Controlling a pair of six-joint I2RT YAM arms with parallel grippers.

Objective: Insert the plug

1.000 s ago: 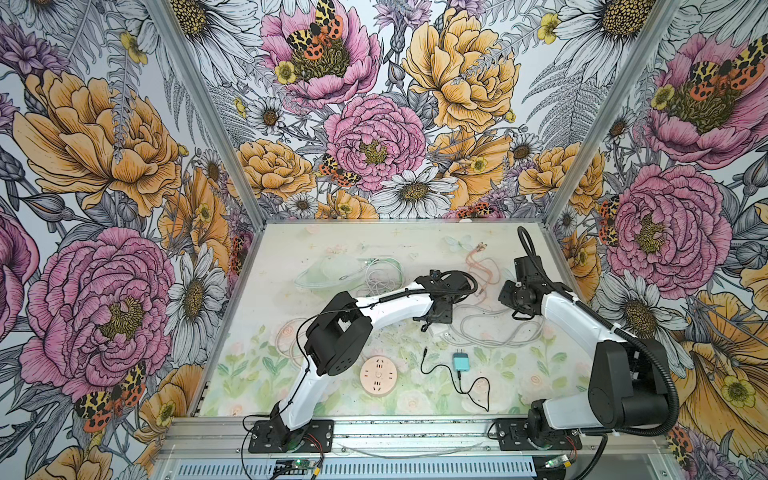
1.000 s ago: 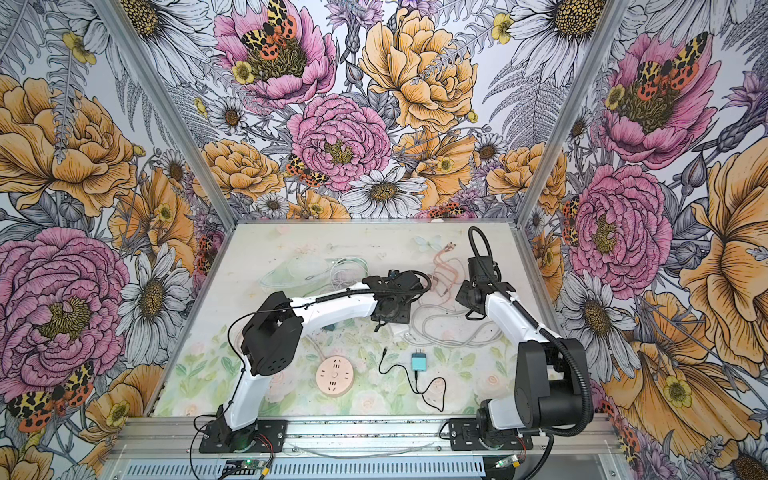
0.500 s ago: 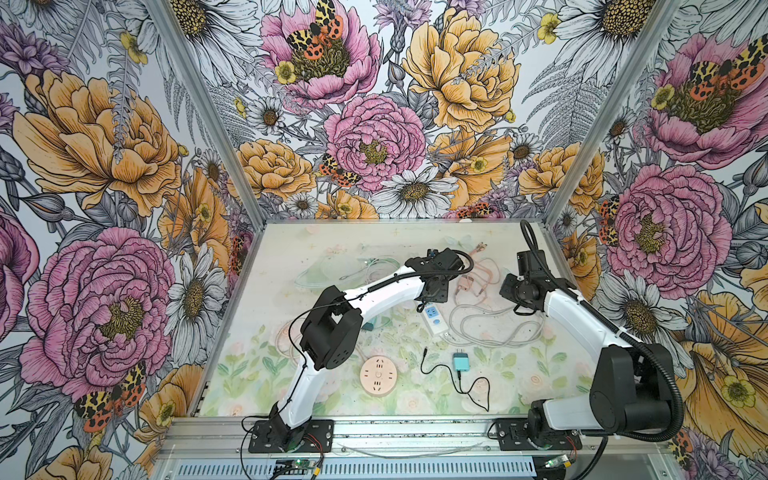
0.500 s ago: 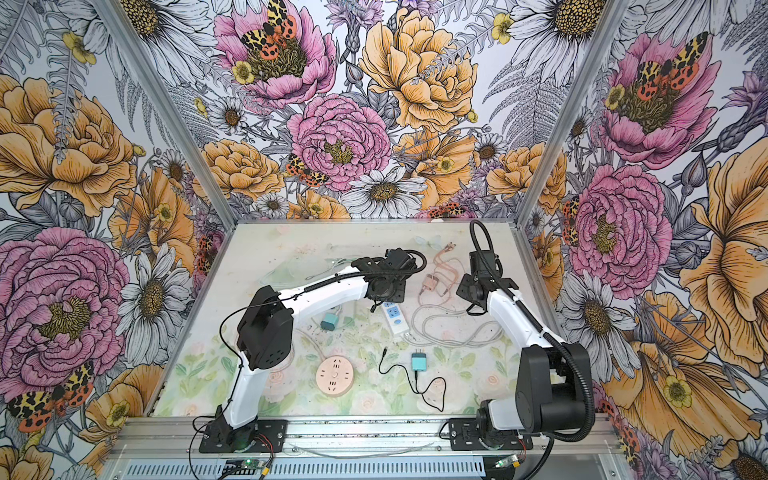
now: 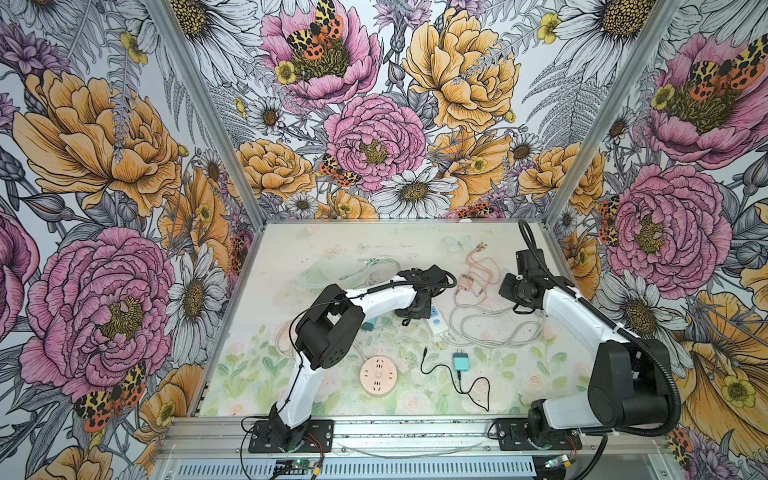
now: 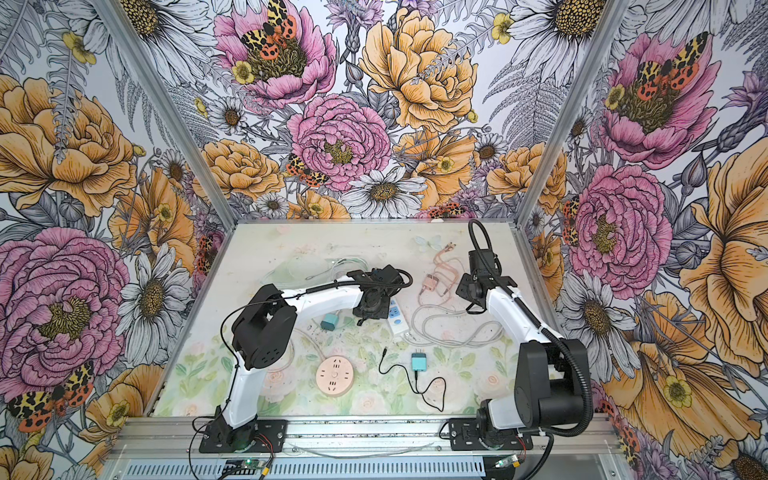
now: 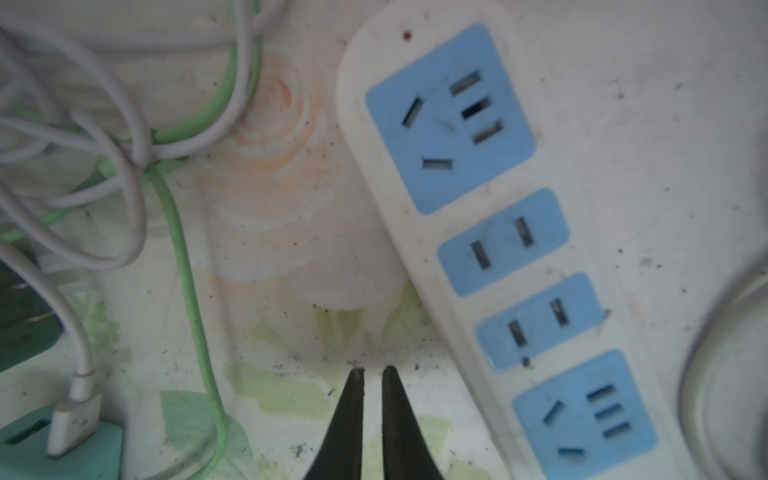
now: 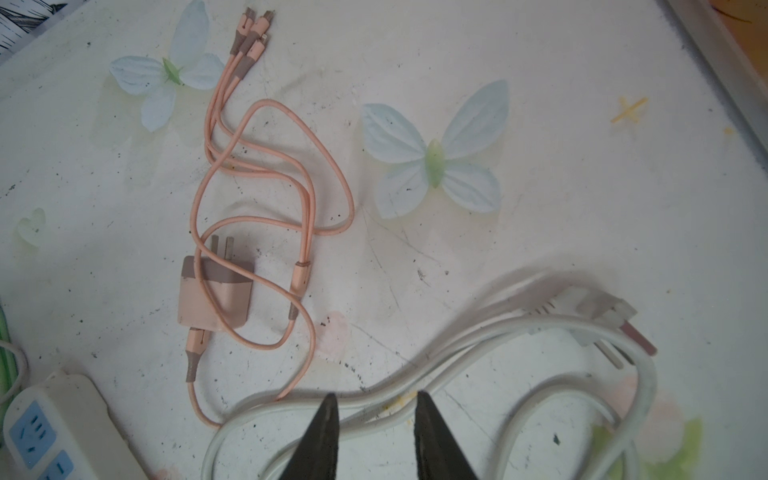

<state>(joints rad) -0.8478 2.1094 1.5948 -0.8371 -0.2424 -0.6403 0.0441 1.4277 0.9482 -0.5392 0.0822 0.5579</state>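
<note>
A white power strip (image 7: 498, 249) with blue sockets lies mid-table, seen in both top views (image 5: 436, 322) (image 6: 397, 318). My left gripper (image 7: 373, 370) hovers beside the strip's long edge, shut with nothing between its fingers. A pink charger plug (image 8: 216, 291) with its pink cable lies behind the strip (image 5: 464, 284). My right gripper (image 8: 376, 397) stands open above the strip's white cord (image 8: 457, 332) and holds nothing. A teal charger plug (image 5: 461, 360) lies nearer the front, and another teal charger (image 7: 62, 440) with a white cable in it lies by my left arm.
A round pink socket (image 5: 378, 376) sits near the front. The strip's own white three-pin plug (image 8: 598, 311) ends the looped cord on the right. Green and white cables (image 7: 183, 249) tangle to the left of the strip. A thin black lead (image 5: 457, 378) trails from the front teal charger.
My left gripper has pulled off the power strip, which now shows along with a teal charger beside the arm, and its jaws have closed. The right gripper has barely moved.
</note>
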